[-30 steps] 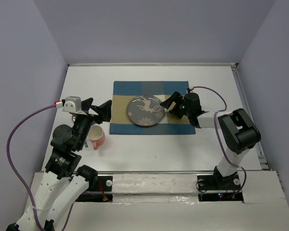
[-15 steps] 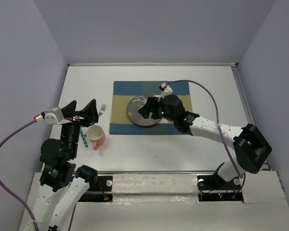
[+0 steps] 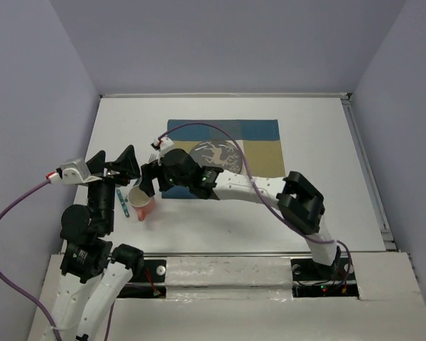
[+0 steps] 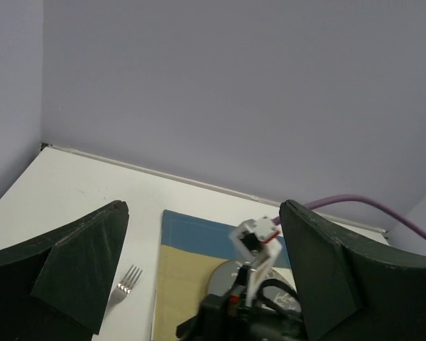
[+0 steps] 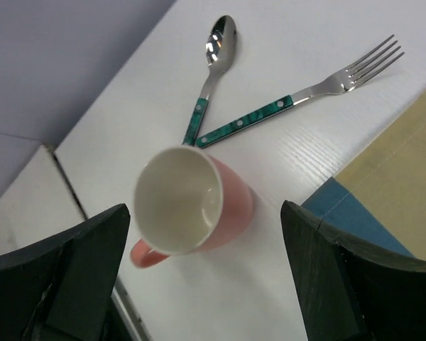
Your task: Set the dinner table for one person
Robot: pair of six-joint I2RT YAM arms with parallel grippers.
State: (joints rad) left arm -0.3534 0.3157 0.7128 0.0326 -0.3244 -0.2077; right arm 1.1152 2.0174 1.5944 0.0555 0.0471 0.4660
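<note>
The table (image 3: 282,244) in front of the arm bases carries the placemat (image 3: 259,135) with the plate (image 3: 216,153) on it. Mug (image 5: 192,206), fork (image 5: 305,96) and spoon (image 5: 209,71) sit off the mat's left edge, apparently not yet arranged. The left fingers (image 4: 78,263) stand open and empty, as do the right fingers (image 5: 78,263) over the mug.

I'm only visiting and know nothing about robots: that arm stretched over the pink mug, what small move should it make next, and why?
Probably lower the right gripper around the mug and close. Its fingers stand open above the upright mug, which shows between them. The mug sits on the bare table, off the placemat, beside the fork and spoon.
</note>
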